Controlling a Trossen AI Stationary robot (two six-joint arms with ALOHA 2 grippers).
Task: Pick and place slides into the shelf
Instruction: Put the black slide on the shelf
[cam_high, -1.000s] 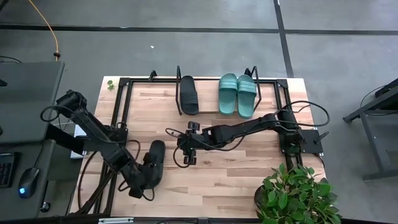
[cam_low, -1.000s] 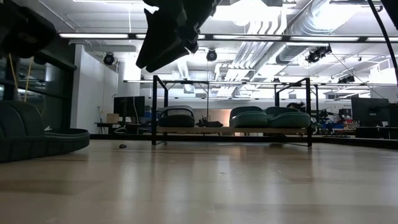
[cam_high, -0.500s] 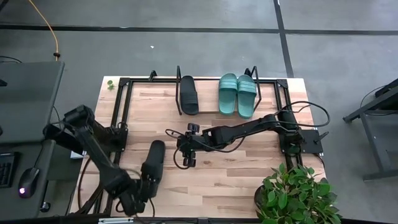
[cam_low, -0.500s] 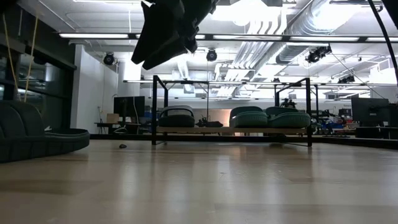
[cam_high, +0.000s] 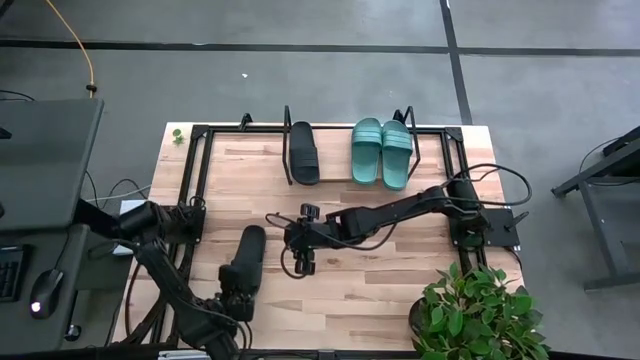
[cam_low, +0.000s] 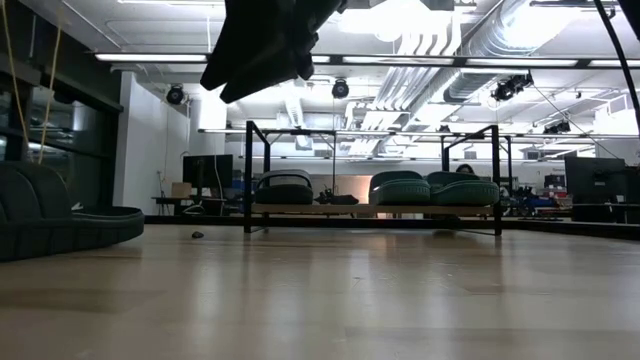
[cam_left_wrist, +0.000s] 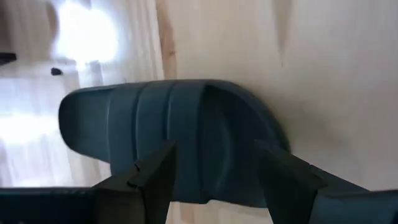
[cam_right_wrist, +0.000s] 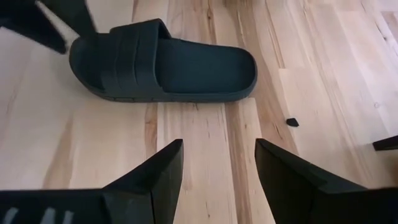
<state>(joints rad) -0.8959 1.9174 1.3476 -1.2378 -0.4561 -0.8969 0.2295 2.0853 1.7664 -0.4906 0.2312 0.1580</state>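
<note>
Black slide (cam_high: 244, 262) on table, left pincer (cam_left_wrist: 214, 180) over it (open)

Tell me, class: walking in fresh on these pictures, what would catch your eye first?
Probably the two teal slides side by side on the shelf at the table's far edge, a black slide beside them. Next, the lone black slide on the tabletop, with the open left gripper at its near end and the open right gripper beside it.

The dark left arm folds back toward seven o'clock, its two-finger left tool (cam_high: 235, 300) about half open, while the dark right arm stretches from three o'clock toward centre, its right tool (cam_high: 303, 262) likewise parted.
</note>
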